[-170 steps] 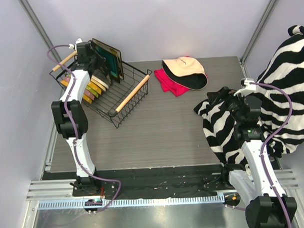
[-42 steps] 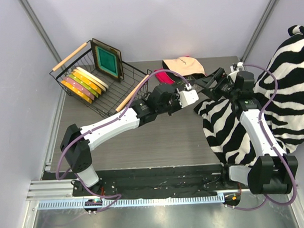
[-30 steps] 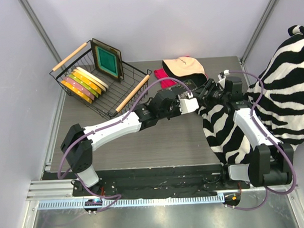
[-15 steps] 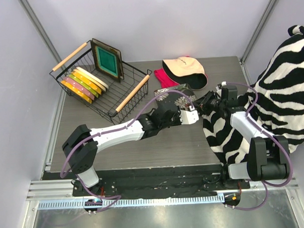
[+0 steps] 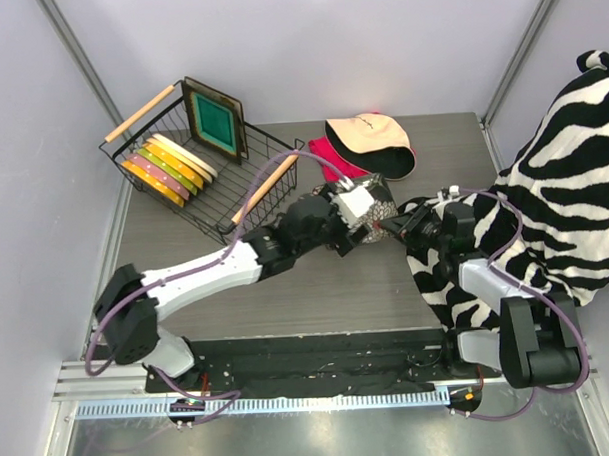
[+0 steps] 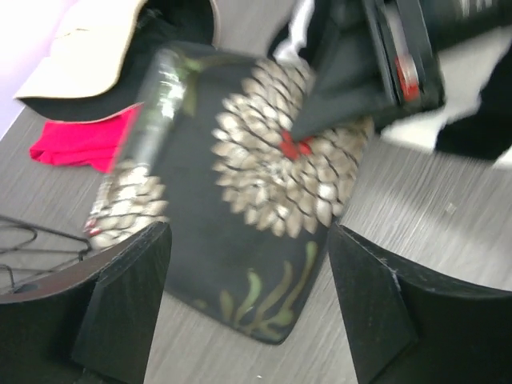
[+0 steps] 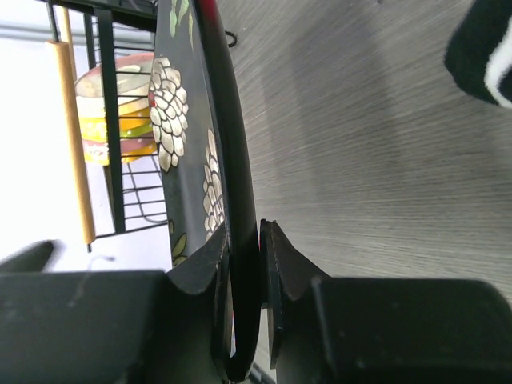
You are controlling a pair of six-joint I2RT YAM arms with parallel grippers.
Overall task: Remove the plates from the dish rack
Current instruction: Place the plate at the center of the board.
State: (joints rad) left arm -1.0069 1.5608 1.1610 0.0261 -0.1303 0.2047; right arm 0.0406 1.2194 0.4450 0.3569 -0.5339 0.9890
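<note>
A dark square plate (image 5: 382, 207) with cream flowers hangs over the table's middle, and my right gripper (image 5: 402, 225) is shut on its edge. The right wrist view shows that plate (image 7: 210, 104) edge-on, pinched between my right gripper's (image 7: 244, 232) two fingers. My left gripper (image 5: 367, 219) is open, its fingers standing apart on either side of the plate's (image 6: 240, 200) near corner without touching it. The black wire dish rack (image 5: 266, 186) at the back left holds several round plates (image 5: 167, 168) on edge and a square plate (image 5: 216, 119) with a green centre.
A cream-and-black cap (image 5: 372, 141) lies on a red cloth (image 5: 332, 167) behind the held plate. A zebra-striped fabric (image 5: 563, 179) covers the right side. The rack (image 7: 112, 120) also appears in the right wrist view.
My left gripper has opened and let go of the dark plate, and my right gripper has shut on it. Both arms have drawn nearer to the table's front.
</note>
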